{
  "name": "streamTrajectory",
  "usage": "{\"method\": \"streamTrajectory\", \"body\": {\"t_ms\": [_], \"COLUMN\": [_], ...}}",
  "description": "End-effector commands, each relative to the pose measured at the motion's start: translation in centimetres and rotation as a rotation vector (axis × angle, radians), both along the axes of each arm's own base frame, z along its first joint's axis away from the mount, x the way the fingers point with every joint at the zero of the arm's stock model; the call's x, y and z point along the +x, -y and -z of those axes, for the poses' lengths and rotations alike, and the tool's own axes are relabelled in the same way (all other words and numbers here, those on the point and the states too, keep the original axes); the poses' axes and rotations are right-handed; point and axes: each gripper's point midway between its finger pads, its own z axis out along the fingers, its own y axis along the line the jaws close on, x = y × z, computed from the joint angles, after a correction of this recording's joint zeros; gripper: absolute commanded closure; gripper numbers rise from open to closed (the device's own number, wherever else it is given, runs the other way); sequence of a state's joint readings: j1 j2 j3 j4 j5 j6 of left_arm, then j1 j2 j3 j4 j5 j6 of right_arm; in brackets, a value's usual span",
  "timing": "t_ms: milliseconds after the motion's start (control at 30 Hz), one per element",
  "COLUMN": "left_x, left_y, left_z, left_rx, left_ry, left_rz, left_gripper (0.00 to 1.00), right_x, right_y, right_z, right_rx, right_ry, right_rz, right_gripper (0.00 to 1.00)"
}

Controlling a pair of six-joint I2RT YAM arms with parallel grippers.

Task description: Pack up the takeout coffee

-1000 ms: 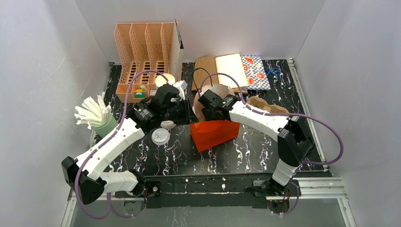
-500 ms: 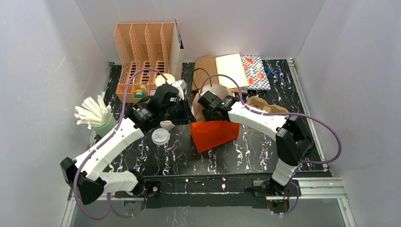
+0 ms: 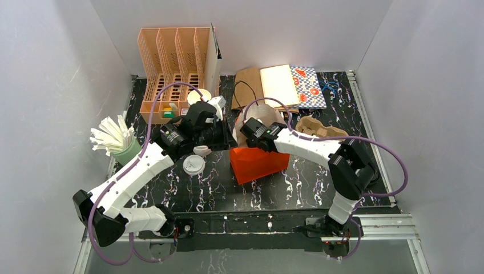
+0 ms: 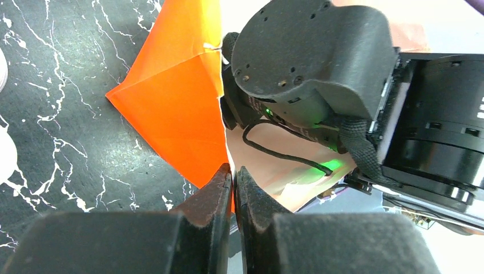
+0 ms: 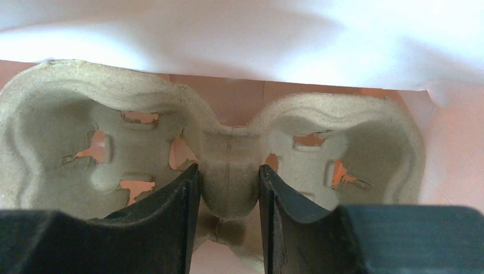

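An orange paper bag [image 3: 259, 162] stands upright mid-table, its pale mouth facing up. My left gripper [image 4: 233, 169] is shut on the bag's rim [image 4: 220, 114] at the left side of the mouth. My right gripper [image 5: 228, 171] reaches inside the bag and is shut on the centre ridge of a pulp cup carrier [image 5: 228, 142] with a well on each side. In the left wrist view the right arm's wrist [image 4: 314, 63] fills the bag's mouth. The takeout coffee is out of view.
Two loose white lids [image 3: 193, 165] lie left of the bag. A pale green cup of white sticks [image 3: 117, 140] stands at the left, a peach organizer [image 3: 174, 63] behind. Another pulp carrier [image 3: 319, 127] sits right of the bag, with flat paper bags and notebooks [image 3: 279, 83] behind.
My left gripper has closed onto the bag's rim. The right arm has lowered slightly with its wrist still in the bag's mouth.
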State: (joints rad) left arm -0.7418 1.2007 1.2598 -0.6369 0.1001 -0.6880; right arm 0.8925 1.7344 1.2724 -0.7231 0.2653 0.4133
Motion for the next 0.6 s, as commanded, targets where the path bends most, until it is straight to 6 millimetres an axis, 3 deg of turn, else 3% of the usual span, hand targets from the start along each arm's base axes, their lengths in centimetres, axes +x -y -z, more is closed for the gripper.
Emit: {"method": "streamTrajectory", "body": {"t_ms": [0, 267, 467, 567], "left_x": [-0.5, -0.6, -0.9, -0.8], "left_y": [-0.6, -0.2, 0.4, 0.5], "left_z": [-1.1, -1.4, -2.1, -3.0], "left_rx": [0.006, -0.008, -0.041, -0.058], "left_ry": [0.023, 0.026, 0.022, 0.039], "left_rz": [0.007, 0.01, 0.026, 0.03], "left_gripper": [0.92, 0.92, 0.91, 0.9], "right_x": [-1.1, -0.6, -0.1, -0.2], "right_y": [1.6, 2.2, 2.1, 1.8], "right_z": [2.3, 4.0, 4.3, 3.5], "right_rx": [-0.063, -0.069, -0.068, -0.057], "right_ry": [-0.048, -0.001, 0.023, 0.021], "right_rz": [0.03, 0.057, 0.05, 0.042], "right_gripper": [0.68, 0.69, 0.66, 0.61]}}
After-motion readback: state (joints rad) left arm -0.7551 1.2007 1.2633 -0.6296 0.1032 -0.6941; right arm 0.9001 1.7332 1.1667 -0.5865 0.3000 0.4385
